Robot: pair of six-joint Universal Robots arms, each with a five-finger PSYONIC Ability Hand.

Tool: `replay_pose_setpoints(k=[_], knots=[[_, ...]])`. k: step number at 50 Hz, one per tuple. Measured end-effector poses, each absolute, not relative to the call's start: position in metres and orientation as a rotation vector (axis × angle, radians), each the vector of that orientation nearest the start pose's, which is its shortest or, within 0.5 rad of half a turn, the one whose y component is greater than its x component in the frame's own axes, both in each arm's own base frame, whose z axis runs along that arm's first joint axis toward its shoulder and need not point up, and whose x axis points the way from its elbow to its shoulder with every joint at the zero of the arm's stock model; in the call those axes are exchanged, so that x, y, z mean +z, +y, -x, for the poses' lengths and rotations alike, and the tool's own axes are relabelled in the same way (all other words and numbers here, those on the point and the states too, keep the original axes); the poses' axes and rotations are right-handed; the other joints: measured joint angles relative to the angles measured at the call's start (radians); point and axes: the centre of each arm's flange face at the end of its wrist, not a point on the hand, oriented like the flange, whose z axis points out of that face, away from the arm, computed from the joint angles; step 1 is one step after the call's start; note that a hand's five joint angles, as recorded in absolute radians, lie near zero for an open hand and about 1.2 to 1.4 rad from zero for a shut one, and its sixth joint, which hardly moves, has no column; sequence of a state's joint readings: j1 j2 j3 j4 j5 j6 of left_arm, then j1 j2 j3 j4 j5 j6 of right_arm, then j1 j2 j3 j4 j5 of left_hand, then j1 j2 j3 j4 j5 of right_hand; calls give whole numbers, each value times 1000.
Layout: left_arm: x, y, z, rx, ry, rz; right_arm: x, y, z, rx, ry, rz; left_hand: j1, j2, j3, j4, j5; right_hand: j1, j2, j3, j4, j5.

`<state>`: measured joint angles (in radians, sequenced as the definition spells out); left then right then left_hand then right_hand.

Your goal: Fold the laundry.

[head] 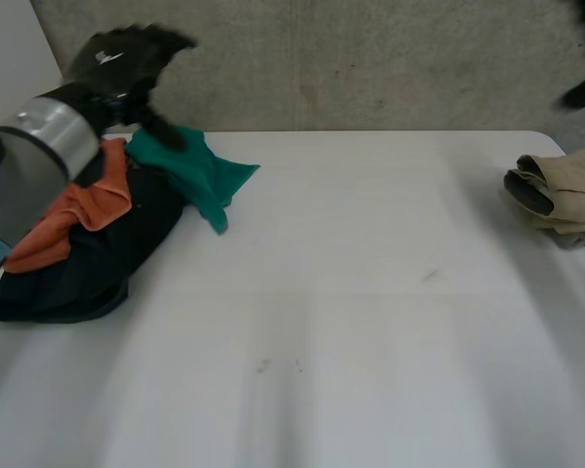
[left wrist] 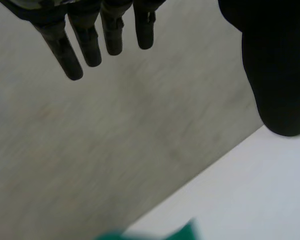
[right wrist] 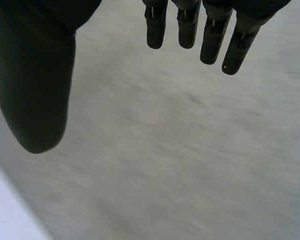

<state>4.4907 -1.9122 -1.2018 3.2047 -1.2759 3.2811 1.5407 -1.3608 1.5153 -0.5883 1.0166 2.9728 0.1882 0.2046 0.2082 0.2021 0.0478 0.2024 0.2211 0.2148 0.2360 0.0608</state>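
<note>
l hand hangs over the far-left corner of the table, just above a pile of 3 clothes. its grey arm comes in from the left edge, over part of the pile. green cloth is on the pile's far side w/ 1 tip pointing toward the table's middle. orange cloth is beside it. both lie on a black garment that reaches toward the near edge. in l wrist view the fingers are straight and set apart from the thumb, holding nothing. grey wall is beyond them, and a bit of green cloth shows past the fingertips by the table's edge. beige cloth, folded, sits at the far-right edge of the table, well apart from the pile. r hand is up facing the wall. its fingers are straight, thumb wide apart, nothing in it.
</note>
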Motion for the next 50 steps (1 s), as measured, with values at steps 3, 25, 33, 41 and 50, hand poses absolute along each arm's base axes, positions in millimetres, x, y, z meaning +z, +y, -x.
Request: replay_pose_setpoints(k=[3, 25, 33, 41, 50], knots=[[289, -372, 211, -2373, 2208, -702, 292, -343, -202, -2325, 1502, 903, 0, 0, 0, 0, 0, 0, 0, 0, 0, 0], [155, -334, 145, -1482, 2426, -1111, 185, -280, -230, -1954, 1858, 1401, 155, 121, 117, 125, 112, 0, 0, 0, 0, 0], [154, -347, 147, -1621, 2259, -1090, 177, -275, -227, -1920, 1900, 1383, 929, 922, 913, 931, 894, 0, 0, 0, 0, 0], [206, -365, 171, -1918, 1919, -1001, 175, -272, -225, -1912, 1912, 1377, 940, 983, 977, 992, 927, 0, 0, 0, 0, 0], [335, -347, 212, -2438, 1557, -744, 180, -271, -224, -1932, 1909, 1374, 940, 989, 979, 996, 927, 0, 0, 0, 0, 0]])
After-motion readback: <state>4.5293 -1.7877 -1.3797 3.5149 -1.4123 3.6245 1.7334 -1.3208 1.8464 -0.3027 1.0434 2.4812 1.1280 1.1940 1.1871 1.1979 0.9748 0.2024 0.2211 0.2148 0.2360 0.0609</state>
